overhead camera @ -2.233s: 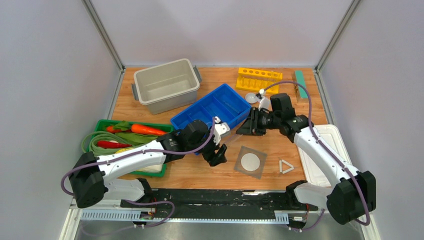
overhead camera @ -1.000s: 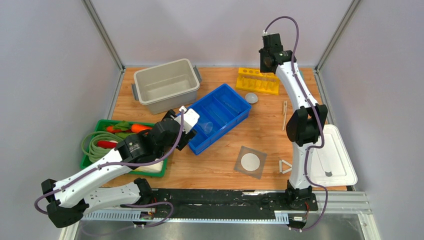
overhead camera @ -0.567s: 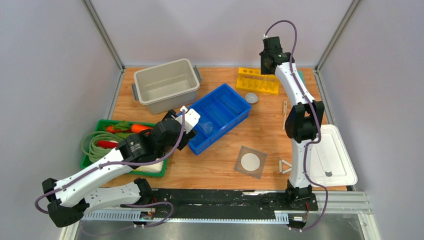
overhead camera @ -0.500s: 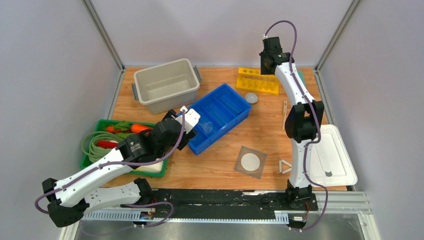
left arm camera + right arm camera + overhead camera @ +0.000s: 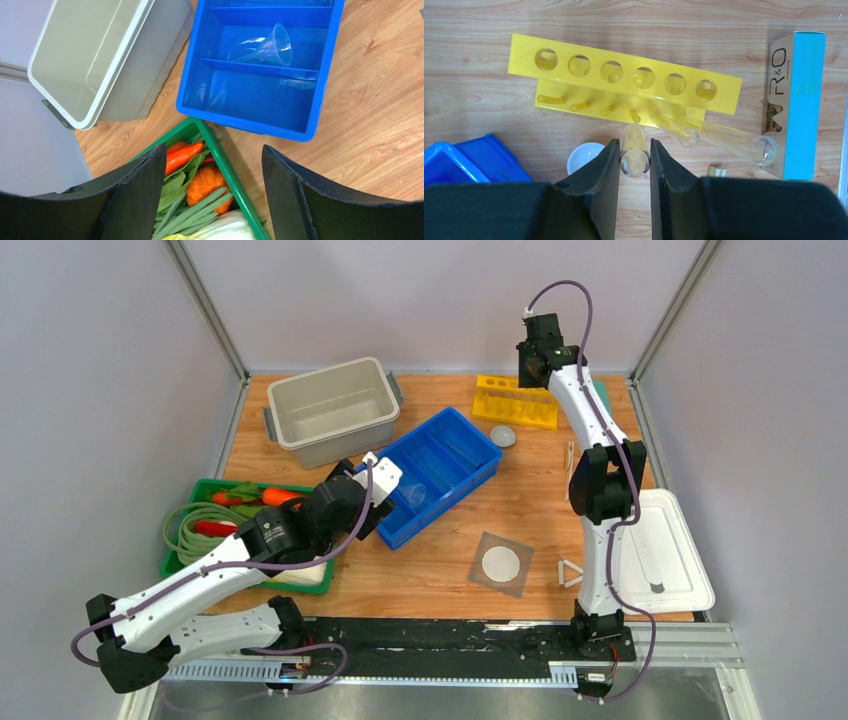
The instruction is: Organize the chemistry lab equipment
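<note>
Holding a tube (image 5: 634,165) in the narrowed right gripper (image 5: 634,150), by the rack (image 5: 624,80).
Left wrist only: left gripper (image 5: 214,152) wide, empty, over tray (image 5: 235,182) and bin (image 5: 320,90); funnel (image 5: 270,46) in its middle compartment. Top only: mesh (image 5: 501,563) and triangle (image 5: 572,573) side by side on table (image 5: 440,575).

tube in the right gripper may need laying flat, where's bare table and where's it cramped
Bare wood lies between the blue tray, the mesh square and the round dish. The tray's nearest compartment is empty too. Cramped by the yellow rack: two tubes on its pegs, a box.
</note>
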